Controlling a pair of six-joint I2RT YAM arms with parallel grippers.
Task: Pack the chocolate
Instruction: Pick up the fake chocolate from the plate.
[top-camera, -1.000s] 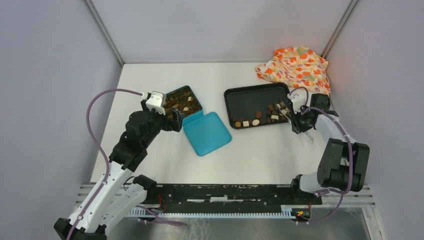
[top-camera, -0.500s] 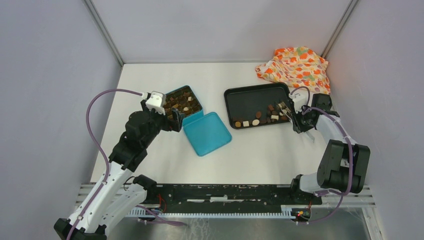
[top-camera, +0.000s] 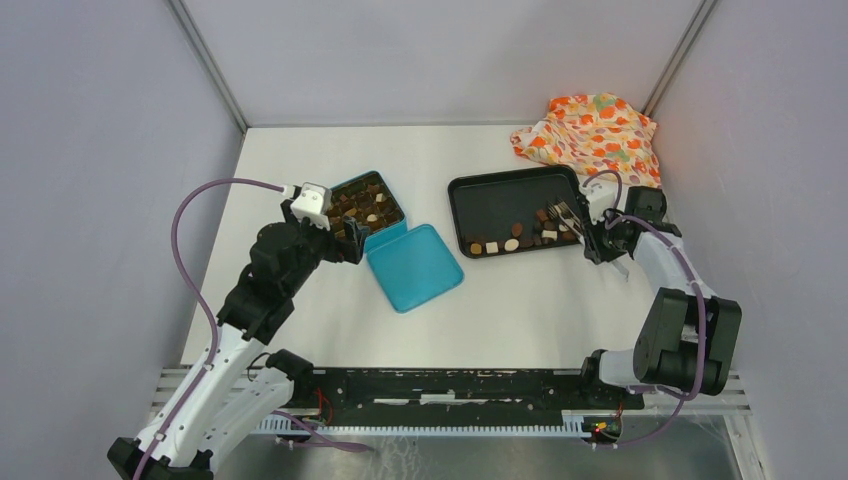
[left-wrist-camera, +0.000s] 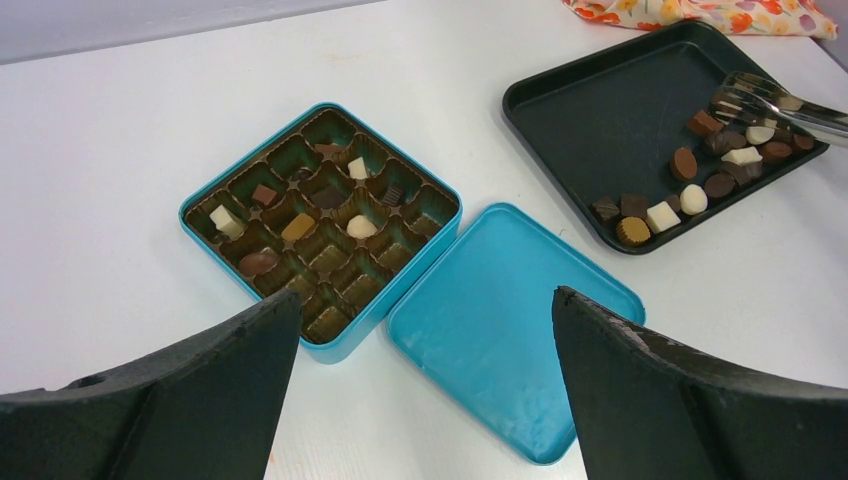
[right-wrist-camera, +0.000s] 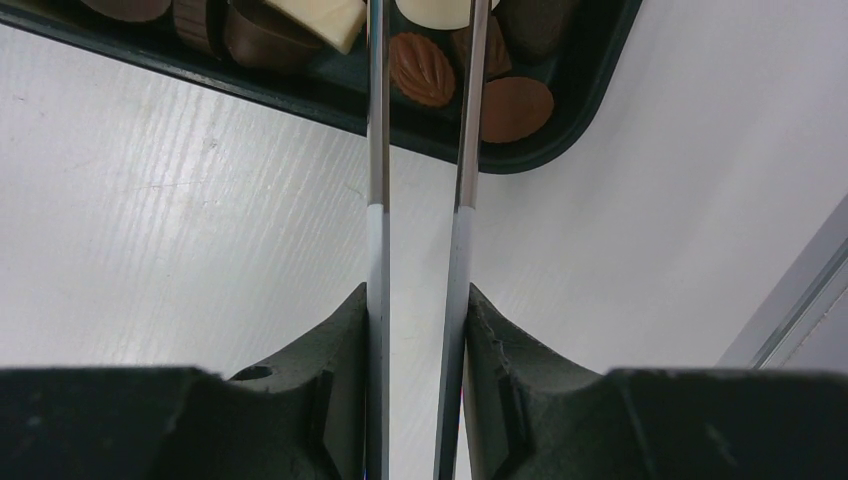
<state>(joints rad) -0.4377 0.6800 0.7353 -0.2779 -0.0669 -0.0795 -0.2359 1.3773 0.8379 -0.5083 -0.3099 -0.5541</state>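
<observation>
Several pieces of chocolate (top-camera: 520, 238) (left-wrist-camera: 690, 195) (right-wrist-camera: 420, 70), dark, brown and cream, lie along the near side of a black tray (top-camera: 500, 200) (left-wrist-camera: 610, 110). More chocolate pieces (left-wrist-camera: 300, 227) sit in compartments of an open teal tin (top-camera: 366, 205) (left-wrist-camera: 200, 205). My right gripper (top-camera: 598, 240) (right-wrist-camera: 417, 292) is shut on metal tongs (top-camera: 568, 215) (left-wrist-camera: 790, 100) (right-wrist-camera: 378, 200), which reach over the tray's right end. Their tips run out of the right wrist view, so whether they hold a piece is hidden. My left gripper (top-camera: 345, 240) (left-wrist-camera: 425, 295) hangs open and empty near the tin's front corner.
The teal lid (top-camera: 414, 266) (left-wrist-camera: 510, 320) lies inside-up against the tin's near right side, between tin and tray. An orange flowery cloth (top-camera: 592, 135) (left-wrist-camera: 700, 10) is bunched at the back right corner, just behind the tray. Grey walls close in the table.
My right gripper has edged slightly toward the back with the tongs, and the tong arms have squeezed a little closer together. The left arm has not moved.
</observation>
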